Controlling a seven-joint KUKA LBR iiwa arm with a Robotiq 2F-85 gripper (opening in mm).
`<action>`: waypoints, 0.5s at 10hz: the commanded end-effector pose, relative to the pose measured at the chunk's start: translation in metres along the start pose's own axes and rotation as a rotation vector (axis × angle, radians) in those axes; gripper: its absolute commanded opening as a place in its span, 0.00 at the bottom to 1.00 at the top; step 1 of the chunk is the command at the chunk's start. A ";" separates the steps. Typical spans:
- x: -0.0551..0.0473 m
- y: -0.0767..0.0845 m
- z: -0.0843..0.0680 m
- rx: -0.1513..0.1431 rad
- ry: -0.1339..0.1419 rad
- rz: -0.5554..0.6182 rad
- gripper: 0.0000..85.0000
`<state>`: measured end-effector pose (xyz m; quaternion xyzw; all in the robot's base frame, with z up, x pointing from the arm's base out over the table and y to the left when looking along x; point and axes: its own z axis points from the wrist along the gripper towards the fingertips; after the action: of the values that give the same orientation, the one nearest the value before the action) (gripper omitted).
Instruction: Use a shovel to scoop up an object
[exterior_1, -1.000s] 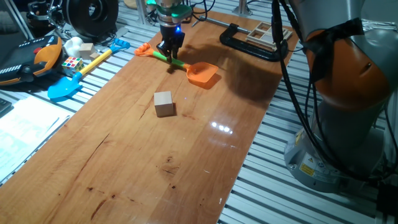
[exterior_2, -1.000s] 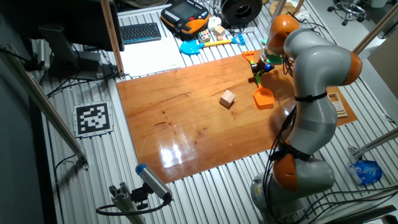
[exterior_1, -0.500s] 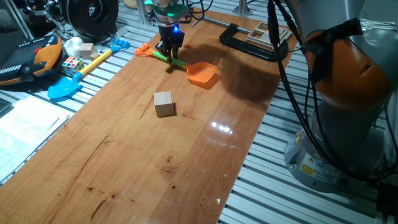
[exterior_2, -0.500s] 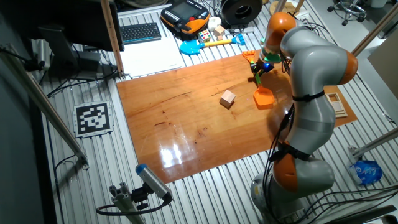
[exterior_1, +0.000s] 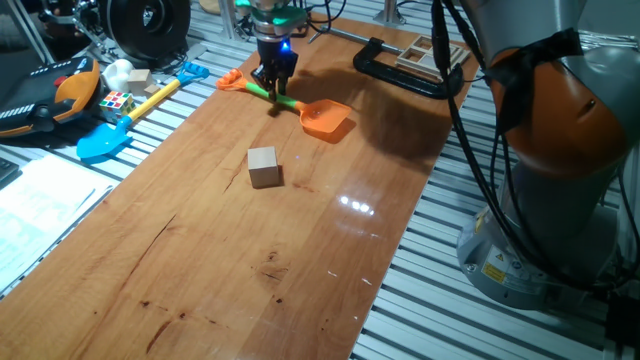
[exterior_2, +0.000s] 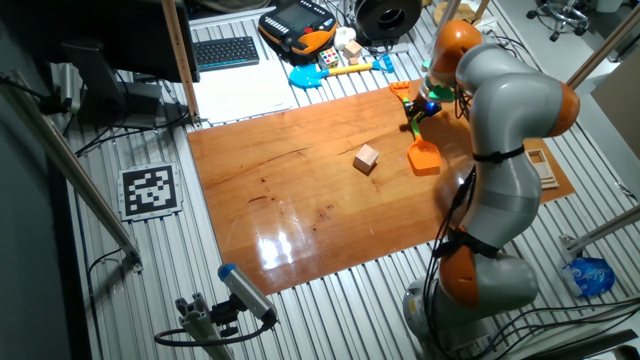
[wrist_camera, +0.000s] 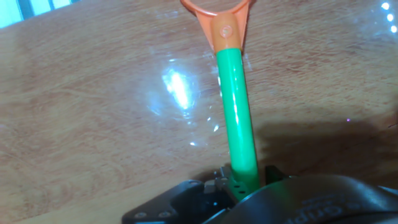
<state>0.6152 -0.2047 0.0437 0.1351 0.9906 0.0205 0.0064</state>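
The shovel lies on the wooden table, with its orange blade to the right, a green shaft and an orange end piece to the left. My gripper stands over the shaft, part open around it. In the hand view the green shaft runs from my gripper up to the orange end piece. The light-brown wooden cube sits alone nearer the table's middle, apart from the blade. The other fixed view shows the gripper, the blade and the cube.
A blue-bladed toy shovel with a yellow shaft and a multicoloured puzzle cube lie off the table's left edge. A black clamp sits at the far right corner. The arm's base stands to the right.
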 end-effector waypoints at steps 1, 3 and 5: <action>0.001 0.001 0.002 0.000 -0.007 -0.003 0.40; 0.001 0.001 0.010 -0.001 -0.013 -0.005 0.40; 0.002 0.001 0.008 0.022 -0.015 -0.010 0.40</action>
<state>0.6143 -0.2029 0.0351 0.1306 0.9913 0.0095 0.0128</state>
